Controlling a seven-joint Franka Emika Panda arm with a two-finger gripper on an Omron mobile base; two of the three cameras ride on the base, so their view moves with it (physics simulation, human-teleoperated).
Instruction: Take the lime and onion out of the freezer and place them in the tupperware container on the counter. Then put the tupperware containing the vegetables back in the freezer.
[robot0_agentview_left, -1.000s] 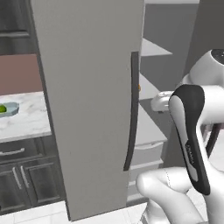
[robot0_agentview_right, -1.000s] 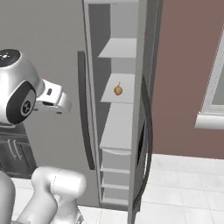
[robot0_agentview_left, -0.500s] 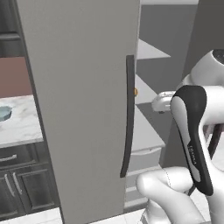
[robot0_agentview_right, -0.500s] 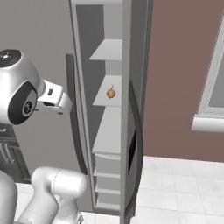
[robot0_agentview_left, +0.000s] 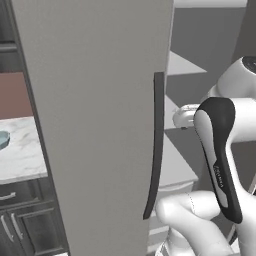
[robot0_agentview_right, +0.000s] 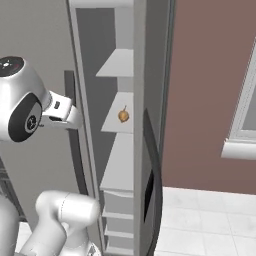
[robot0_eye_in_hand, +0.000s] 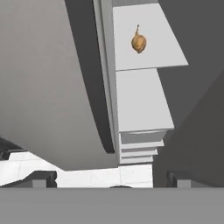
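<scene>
Step in hand looks like fetching the second item: the onion (robot0_eye_in_hand: 138, 42) sits alone on a pale inner shelf of the freezer (robot0_agentview_left: 100, 125), roughly mid-height in the right base view, well back from the door edge. The gripper (robot0_eye_in_hand: 109, 178) is spread wide with nothing between the fingers, aimed toward the freezer opening but well apart from the onion. The grey freezer door with its dark handle (robot0_agentview_left: 154, 145) stands between the arm and the counter (robot0_agentview_left: 20, 157) in the left base view. The tupperware container (robot0_agentview_left: 3, 139) shows as a pale blue sliver on the counter, left of the freezer door; its contents can't be made out, so lime status unknown. Next move probably calls for reaching past the door edge into the freezer, lining the open fingers around the onion on its shelf, then closing. Narrow gap beside the door, so a collision with the door or shelf edge seems possible. Room: reddish-brown wall and a window sill right of the freezer, pale tiled floor below.
</scene>
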